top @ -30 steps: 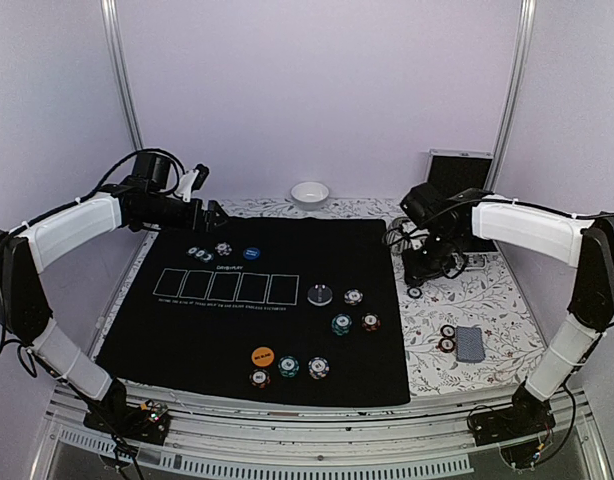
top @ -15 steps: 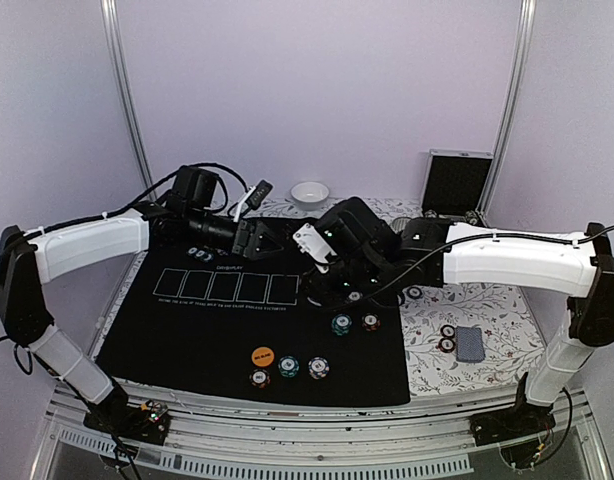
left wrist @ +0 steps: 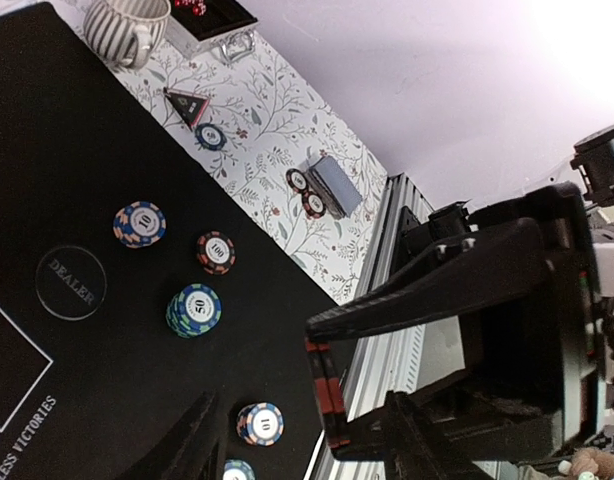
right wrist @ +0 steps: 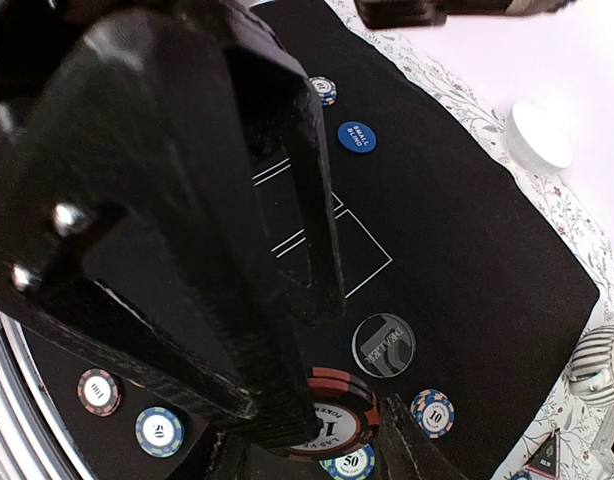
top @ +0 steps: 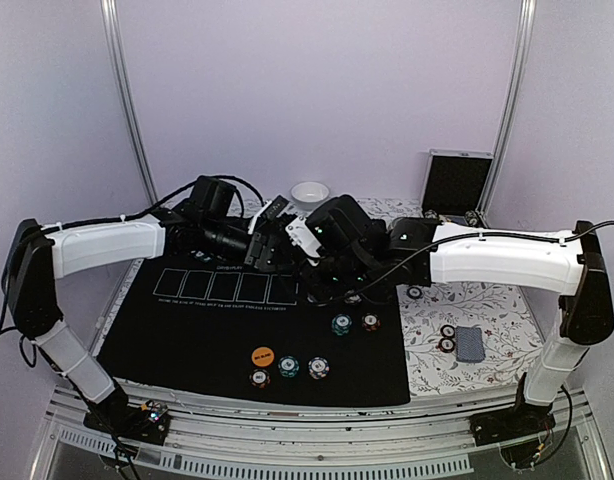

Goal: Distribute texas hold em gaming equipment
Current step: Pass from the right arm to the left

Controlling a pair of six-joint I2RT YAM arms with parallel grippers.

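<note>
Chips point(right wrist: 337, 415), red and black, sit gripped in the right claw point(right wrist: 299, 360); the left claw point(left wrist: 297, 410) stands open around them.

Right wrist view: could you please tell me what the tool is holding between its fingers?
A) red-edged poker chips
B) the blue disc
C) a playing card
A: the right tool pinches the red-edged poker chips at its tips, while the blue disc lies apart from it on the black mat.
</note>
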